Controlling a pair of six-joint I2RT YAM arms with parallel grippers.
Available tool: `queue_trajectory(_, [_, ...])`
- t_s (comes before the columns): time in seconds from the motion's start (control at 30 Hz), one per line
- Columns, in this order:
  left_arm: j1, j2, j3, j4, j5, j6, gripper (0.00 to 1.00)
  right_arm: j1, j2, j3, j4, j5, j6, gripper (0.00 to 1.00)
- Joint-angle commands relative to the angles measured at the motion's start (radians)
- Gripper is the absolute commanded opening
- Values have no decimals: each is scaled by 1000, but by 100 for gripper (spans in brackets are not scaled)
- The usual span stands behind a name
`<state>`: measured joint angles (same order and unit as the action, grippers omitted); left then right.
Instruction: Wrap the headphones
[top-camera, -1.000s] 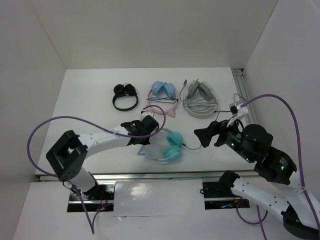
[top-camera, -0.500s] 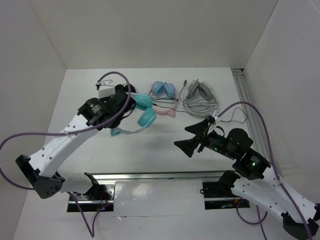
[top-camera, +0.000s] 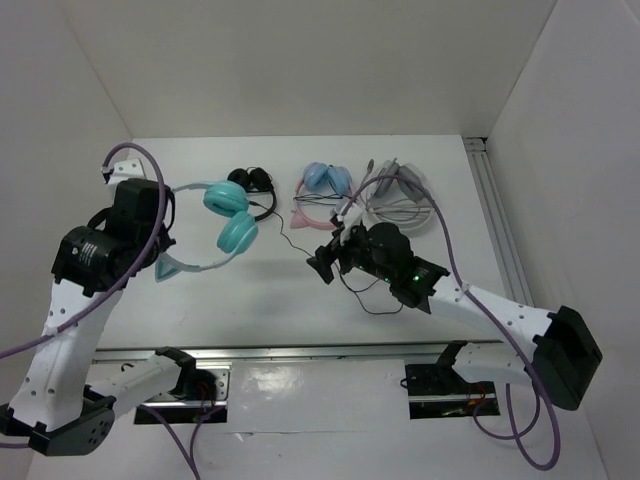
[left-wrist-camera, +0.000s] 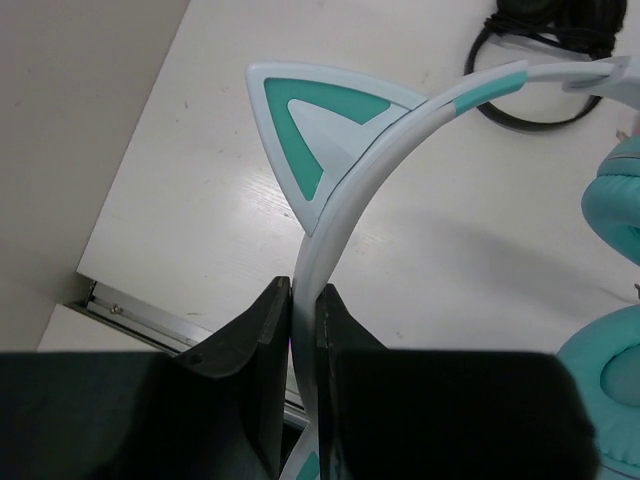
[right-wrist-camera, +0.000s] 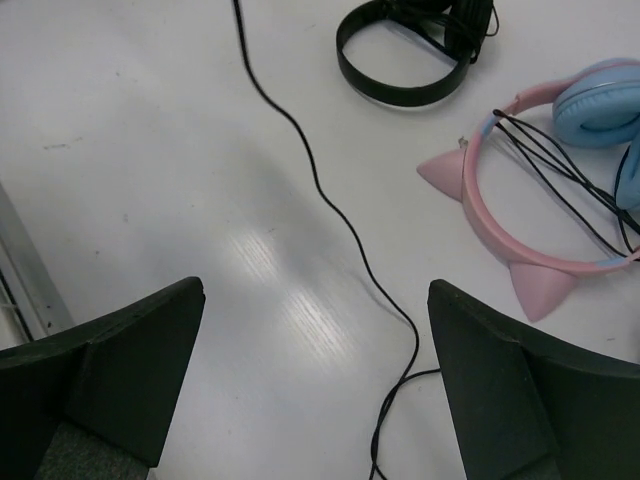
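A: Near edge first. What's there?
B: A metal rail (left-wrist-camera: 140, 312) runs along the front of the table (top-camera: 200, 300). The left gripper (left-wrist-camera: 305, 300) is up over the table's left side, with its fingers pinched tight on the pale headband of the headphones (top-camera: 237, 232). One teal cat ear (left-wrist-camera: 320, 130) sits just past the fingertips.

A: Is the set off the surface?
B: Looks so. It's held by the band alone. In the top view both teal cups hang out to the right of the gripper.

A: Right side?
B: The right gripper (right-wrist-camera: 315, 295) is well above mid-table, jaws spread wide, nothing in them. The thin black cable (right-wrist-camera: 330, 205) crosses the table between the two fingers. It runs nearer the finger on the right of the wrist view, and neither finger touches it.

A: Cable route?
B: From the teal cups it goes toward mid-table and passes under the right gripper. It ends in a loose loop nearer the front, beside the right forearm.

A: Anything in the way further back?
B: Three sets in a row at the far side.
- The black pair (right-wrist-camera: 405, 70) is on the left, and the teal cups overlap it in the top view.
- The pink cat-ear pair (right-wrist-camera: 500, 205) with light blue cups is in the middle, just beyond the right gripper, with a dark cord draped across it.
- The grey-white pair (top-camera: 405, 207) is on the right, partly hidden by the right arm's purple hose (top-camera: 440, 228).
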<state>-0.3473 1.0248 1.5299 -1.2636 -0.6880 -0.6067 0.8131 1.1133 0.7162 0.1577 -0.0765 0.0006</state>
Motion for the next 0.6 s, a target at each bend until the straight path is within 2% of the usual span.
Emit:
queue_trajectory(0.0, [20,-28,53,95,126,71,0,24,32,58,189,38,-94,100])
queue_trajectory(0.1, [21,-49,62,95,168,81,0,35,65,58,270,-52,-83,100])
queue_trajectory(0.33, [30,-89,94,95,275,99,0,57,77,13,442,-14,-36,100])
queue_trajectory(0.4, [30,-89,104,86,303,99,0,44,109,12,465,-39,-14,97])
queue_trajectory(0.47, [30,-98,115,86,320,99,0,44,129,25,476,-57,-5,91])
queue_trajectory(0.57, [30,-98,138,86,369,99,0,35,163,25,514,-98,7,73])
